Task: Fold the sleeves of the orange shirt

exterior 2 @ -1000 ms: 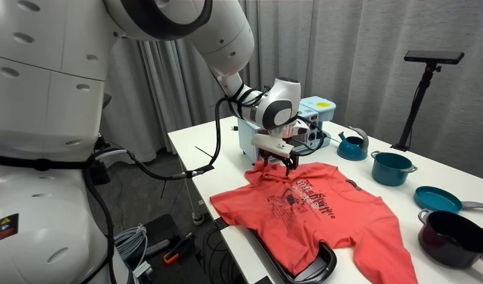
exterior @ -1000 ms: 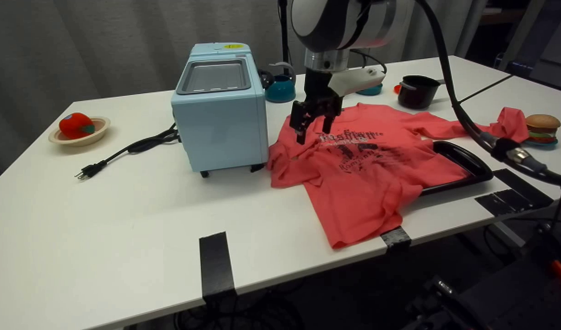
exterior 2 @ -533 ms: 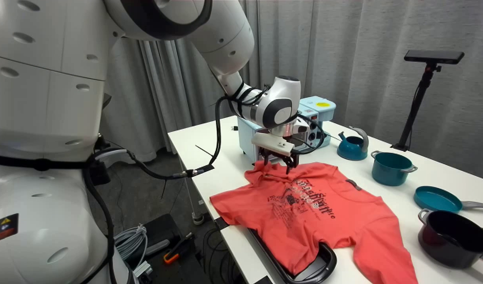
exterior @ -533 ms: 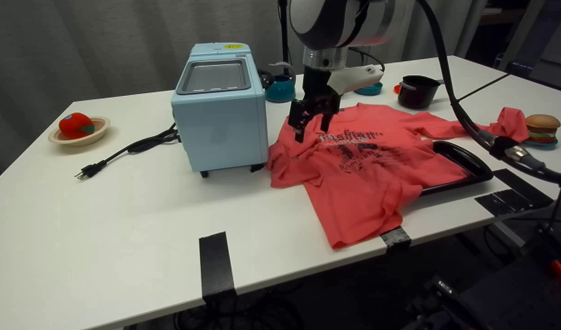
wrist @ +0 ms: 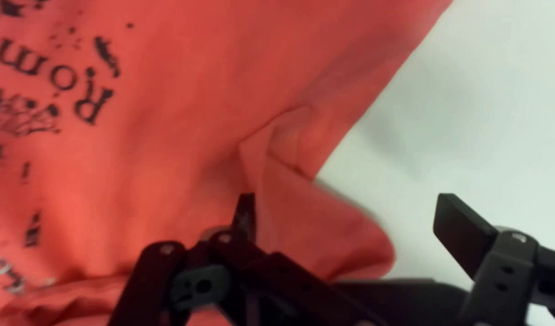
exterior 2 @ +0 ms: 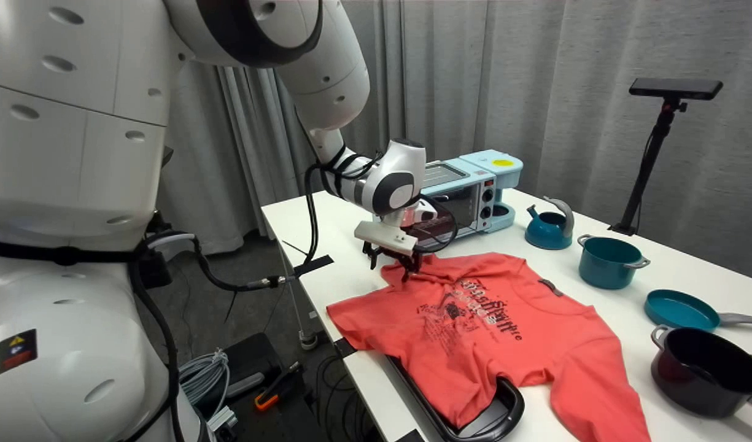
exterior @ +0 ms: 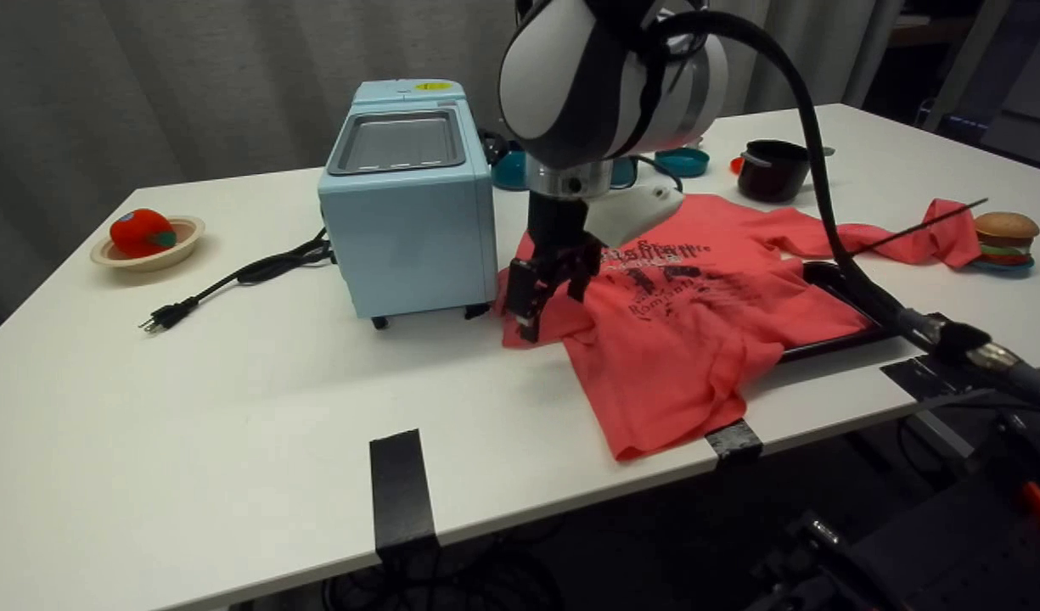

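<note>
Wrist view: my claw [wrist: 345,203] gapes wide above the counter [wrist: 494,113], a sleeve [wrist: 322,226] of the orange shirt [wrist: 177,154] showing between its jaws.

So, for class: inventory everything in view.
table: one, white, before curtain
tray: one, black, on table
orange shirt: one, coral, partly over tray
sleeves: two, coral, on table
appliance: one, pale blue, beside shirt
cord: one, black, beside appliance
bowl: one, beige, on table
round item: one, red, in bowl
kettle: one, teal, on table
pots: two (teal, black), on table
pan: one, teal, between pots
burger: one, brown, on blue plate
stand: one, black, table edge
arm: one, white, over table
gripper: one, black, above one sleeve
</note>
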`<control>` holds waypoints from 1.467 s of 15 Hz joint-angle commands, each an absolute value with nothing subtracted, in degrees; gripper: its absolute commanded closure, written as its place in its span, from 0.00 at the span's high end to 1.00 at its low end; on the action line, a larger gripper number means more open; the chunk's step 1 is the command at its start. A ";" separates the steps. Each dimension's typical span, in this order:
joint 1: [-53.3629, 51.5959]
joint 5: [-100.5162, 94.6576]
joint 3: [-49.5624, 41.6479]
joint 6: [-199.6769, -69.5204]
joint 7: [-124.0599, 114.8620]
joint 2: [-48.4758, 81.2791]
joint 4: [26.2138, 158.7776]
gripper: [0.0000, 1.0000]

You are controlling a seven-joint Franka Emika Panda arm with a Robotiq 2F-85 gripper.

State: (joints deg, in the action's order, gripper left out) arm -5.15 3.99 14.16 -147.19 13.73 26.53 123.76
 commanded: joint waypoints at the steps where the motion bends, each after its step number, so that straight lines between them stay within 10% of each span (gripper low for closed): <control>1: -7.72 3.91 15.58 -152.75 13.09 27.80 128.31 0.99; 13: -19.61 -5.23 8.51 -168.62 0.53 25.06 137.60 0.02; 22: -32.56 -23.26 -12.94 -170.35 -13.25 12.56 143.20 0.00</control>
